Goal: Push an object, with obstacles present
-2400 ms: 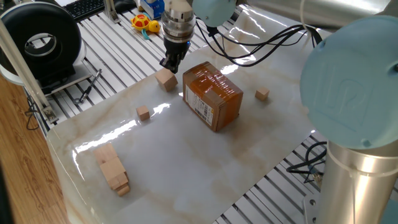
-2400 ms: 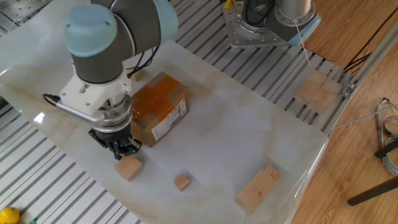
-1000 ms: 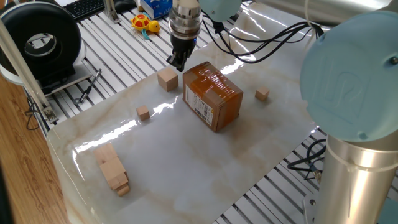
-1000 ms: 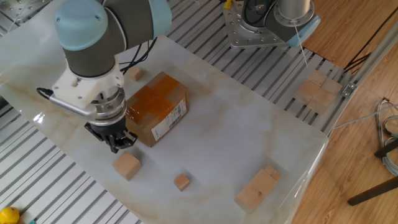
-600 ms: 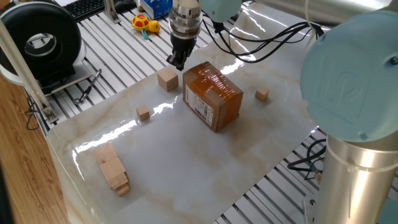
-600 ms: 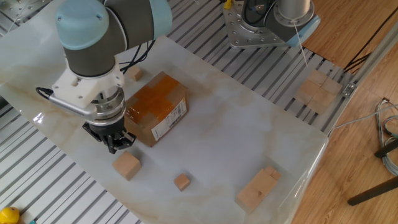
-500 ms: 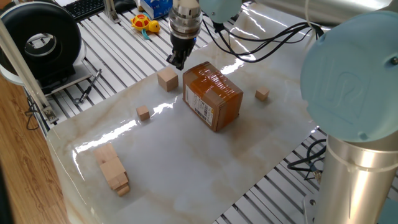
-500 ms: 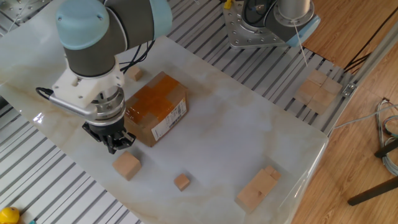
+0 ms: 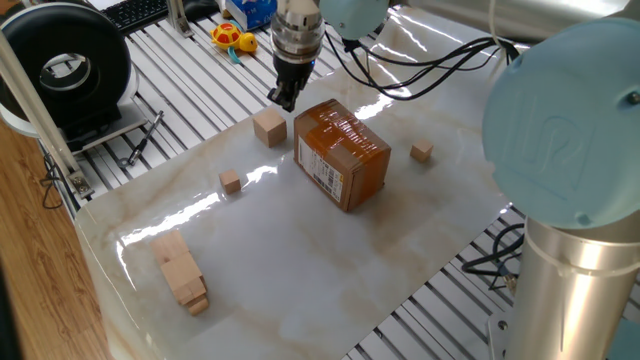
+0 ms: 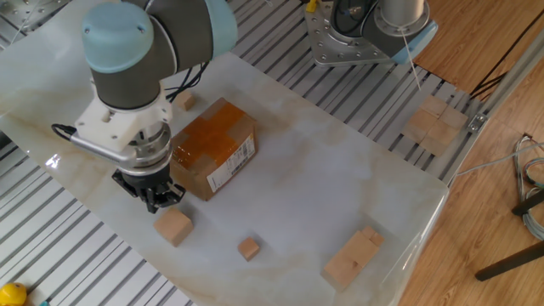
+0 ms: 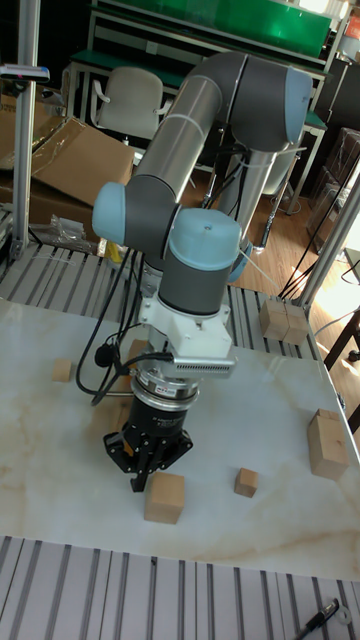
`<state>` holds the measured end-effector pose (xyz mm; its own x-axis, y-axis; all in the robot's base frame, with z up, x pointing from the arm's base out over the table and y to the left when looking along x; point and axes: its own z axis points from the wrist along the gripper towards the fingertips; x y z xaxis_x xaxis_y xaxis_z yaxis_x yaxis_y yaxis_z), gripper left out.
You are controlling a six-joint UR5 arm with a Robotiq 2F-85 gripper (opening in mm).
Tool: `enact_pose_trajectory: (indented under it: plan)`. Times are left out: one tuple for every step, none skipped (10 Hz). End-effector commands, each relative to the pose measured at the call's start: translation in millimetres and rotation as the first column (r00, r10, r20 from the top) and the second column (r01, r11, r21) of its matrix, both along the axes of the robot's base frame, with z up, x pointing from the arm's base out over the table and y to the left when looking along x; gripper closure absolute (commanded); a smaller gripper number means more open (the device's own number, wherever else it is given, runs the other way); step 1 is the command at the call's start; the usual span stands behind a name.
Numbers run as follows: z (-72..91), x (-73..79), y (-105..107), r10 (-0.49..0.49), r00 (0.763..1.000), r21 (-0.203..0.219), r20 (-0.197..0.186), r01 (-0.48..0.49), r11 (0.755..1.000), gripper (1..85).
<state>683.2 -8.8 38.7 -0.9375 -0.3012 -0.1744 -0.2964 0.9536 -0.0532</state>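
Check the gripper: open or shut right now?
Shut. The gripper has its fingertips pinched together with no gap, holding nothing, just behind the wood cube.

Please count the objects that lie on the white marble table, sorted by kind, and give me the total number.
Medium wooden cube: 1
Tiny wooden cubes: 2
Cardboard box: 1
Stack of long pale wooden blocks: 1 stack; the number of blocks in it cannot be told
Total: 5 items, counting the stack as one
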Motion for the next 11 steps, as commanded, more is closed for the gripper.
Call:
enact_pose_trajectory:
  plan:
    - [-12.4, 5.6, 11.8, -0.003, 1.0, 0.016, 0.012, 0.003, 1.0, 84.3]
    - [-14.6, 4.9, 22.4, -0.01, 1.0, 0.031, 0.011, 0.009, 0.999, 84.3]
    - [-15.1, 3.8, 34.7, -0.02, 1.0, 0.053, 0.012, 0.02, 0.998, 84.3]
    - [-15.2, 3.1, 47.2, -0.036, 0.999, 0.066, 0.014, 0.035, 0.997, 84.3]
    - [-15.1, 2.0, 59.0, -0.049, 0.999, 0.073, 0.016, 0.048, 0.996, 84.3]
    - [-14.8, 0.9, 69.8, -0.063, 0.998, 0.082, 0.015, 0.062, 0.995, 84.3]
    - [-13.0, 0.8, 76.4, -0.068, 0.998, 0.089, 0.013, 0.066, 0.994, 84.3]
    - [-10.5, -1.0, 78.1, -0.064, 0.998, 0.103, 0.006, 0.063, 0.993, 84.3]
    - [-7.4, -2.6, 76.8, -0.064, 0.998, 0.115, -0.003, 0.063, 0.991, 84.3]
    - [-6.1, -3.2, 73.8, -0.069, 0.998, 0.106, -0.007, 0.07, 0.992, 84.3]
    - [-6.7, -2.8, 72.1, -0.069, 0.998, 0.099, -0.007, 0.07, 0.993, 84.3]
